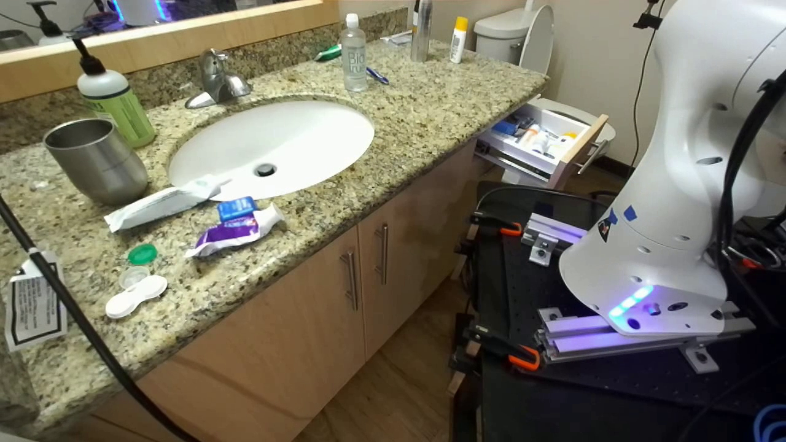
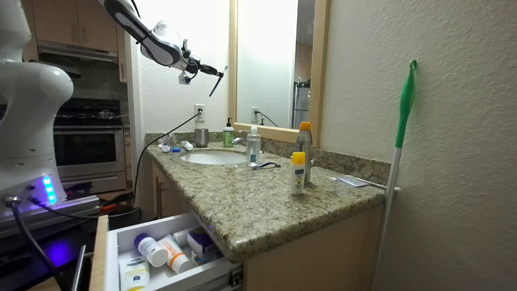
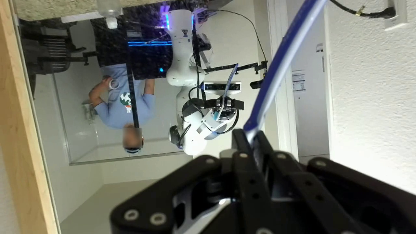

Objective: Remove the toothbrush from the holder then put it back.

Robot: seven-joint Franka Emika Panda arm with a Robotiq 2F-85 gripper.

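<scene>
My gripper [image 2: 221, 74] is shut on the toothbrush [image 2: 215, 86], high above the counter in an exterior view. The toothbrush is tilted, with its dark blue handle pointing down and its light blue head pointing up. In the wrist view, the blue and white handle [image 3: 281, 63] sticks out from between the closed fingertips [image 3: 252, 139]. The holder is a grey steel cup [image 1: 98, 162] at the far end of the counter, also in an exterior view [image 2: 201, 138]. Nothing sticks out of the cup. The gripper is well above and apart from it.
A green soap bottle [image 1: 116, 101] stands beside the cup, near the faucet [image 1: 218, 80] and sink [image 1: 307, 135]. Toothpaste tubes [image 1: 236, 230] lie in front. A mirror [image 2: 266, 60] rises behind the counter. A black cable [image 2: 161, 139] runs to the wall outlet [image 2: 199, 112]. A drawer [image 2: 161, 246] is open.
</scene>
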